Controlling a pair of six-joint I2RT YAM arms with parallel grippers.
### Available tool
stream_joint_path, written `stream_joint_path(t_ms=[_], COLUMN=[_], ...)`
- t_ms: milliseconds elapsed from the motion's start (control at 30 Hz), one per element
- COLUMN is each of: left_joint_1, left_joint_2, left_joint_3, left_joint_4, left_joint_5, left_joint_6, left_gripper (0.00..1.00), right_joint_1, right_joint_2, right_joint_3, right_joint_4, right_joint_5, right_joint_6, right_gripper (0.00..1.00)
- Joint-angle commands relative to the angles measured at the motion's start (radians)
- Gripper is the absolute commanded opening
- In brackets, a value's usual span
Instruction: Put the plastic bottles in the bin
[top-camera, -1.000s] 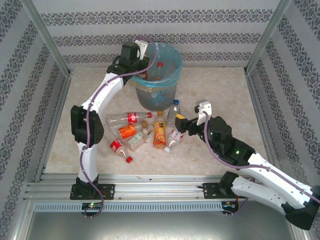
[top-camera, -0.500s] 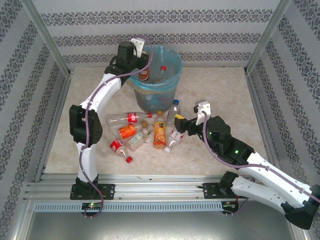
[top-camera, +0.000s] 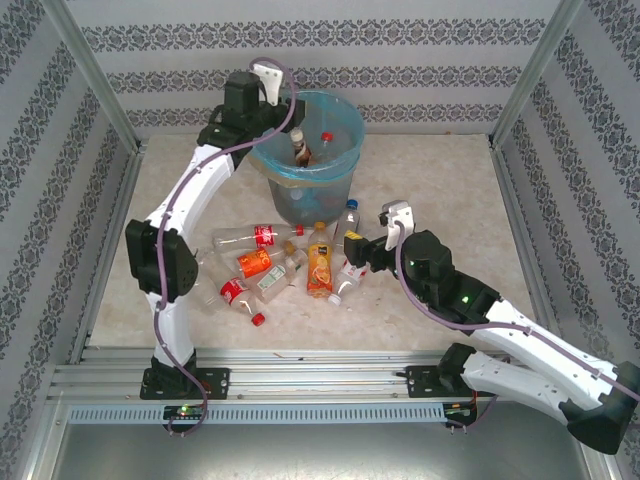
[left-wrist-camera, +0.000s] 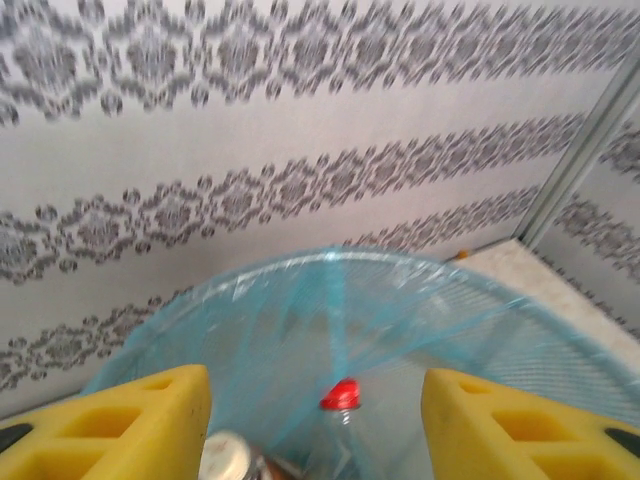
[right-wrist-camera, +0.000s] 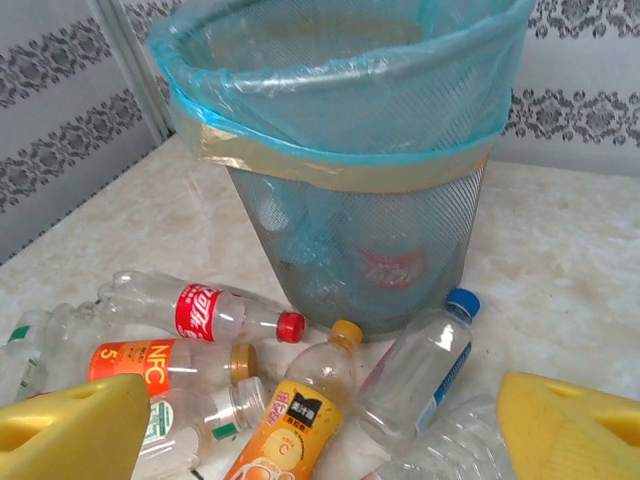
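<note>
The bin (top-camera: 346, 160), grey mesh lined with a light-blue bag, stands at the back of the table. My left gripper (top-camera: 272, 118) hangs open over its left rim, with nothing between its yellow fingers (left-wrist-camera: 120, 425). Below it in the bin lie a red-capped bottle (left-wrist-camera: 340, 396) and a white-capped brown bottle (top-camera: 298, 146). Several plastic bottles lie on the table in front of the bin: a red-label cola bottle (right-wrist-camera: 200, 311), an orange NFC bottle (right-wrist-camera: 150, 362), an orange juice bottle (right-wrist-camera: 300, 420) and a blue-capped clear bottle (right-wrist-camera: 420, 370). My right gripper (top-camera: 352, 245) hovers open just right of this heap.
A red-capped bottle lies near the front of the heap. Patterned walls and metal posts (top-camera: 520, 85) enclose the table. The table (top-camera: 440, 180) is bare to the right of the bin.
My left gripper has opened over the bin and let go of the brown bottle, which now lies inside. The left wrist rose. My right gripper edged left toward the heap.
</note>
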Motion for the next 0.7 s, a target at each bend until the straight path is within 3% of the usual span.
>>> stream_joint_path(t_ms=[0,100,267,333,500,667], left_joint_1=[-0.006,-0.024,-0.049,-0.058,-0.068,-0.068], left_joint_2=[-0.108,-0.197,-0.41,-0.494,-0.675,-0.833], left_joint_3=[-0.023,-0.123,-0.439,-0.571,-0.809,-0.974], left_joint_4=[0.015,0.033,0.151,0.206,0.184,0.11], left_joint_5=[0.051,0.064,0.061,0.055,-0.007,-0.095], left_joint_6=[-0.031,-0.022,-0.008,-0.009,-0.055,0.033], left_gripper=[0.57,0.56,0.56,0.55,0.55,0.63], right_joint_1=[-0.026,-0.043,-0.044,-0.035,-0.002,0.029], right_joint_2=[0.051,0.116,0.221,0.259,0.414,0.589], right_joint_3=[0.072,0.12,0.175,0.18,0.241,0.282], right_joint_4=[-0.095,-0.172,-0.257,-0.261,-0.256,-0.305], right_joint_5=[0.025,-0.048,-0.368,-0.437,-0.343,-0.274], right_joint_6=[0.063,0.029,-0.24,-0.292,-0.121,0.073], right_gripper=[0.89,0.89,0.85,0.84,0.76,0.76])
